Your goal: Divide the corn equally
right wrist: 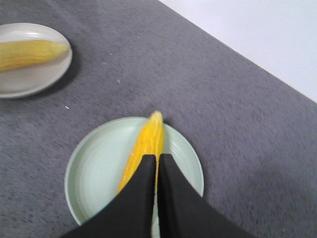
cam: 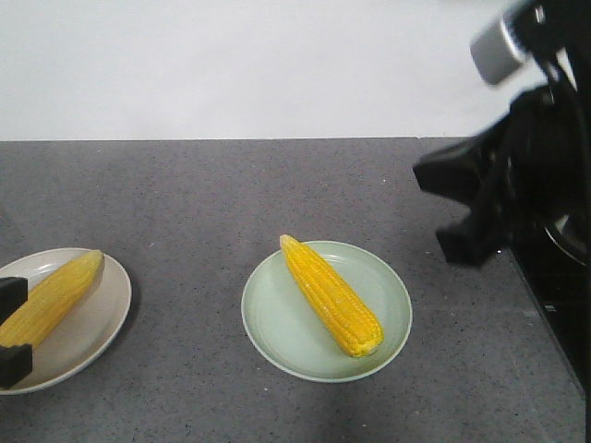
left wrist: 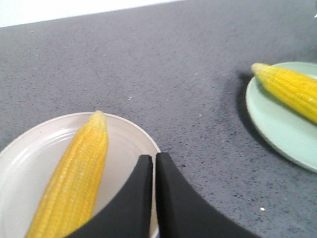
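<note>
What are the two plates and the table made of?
The green plate and the cream plate look like glazed ceramic, or maybe melamine: smooth with a soft sheen and faint rings. The table looks like speckled grey stone or laminate: matte, with tiny pale flecks.

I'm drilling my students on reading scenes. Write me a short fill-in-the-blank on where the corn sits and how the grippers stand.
1. Each plate holds ____ cob.
2. The green plate lies to the ____ of the white plate in the front view.
3. The left gripper and right gripper are both ____.

Missing words: one; right; shut
</note>
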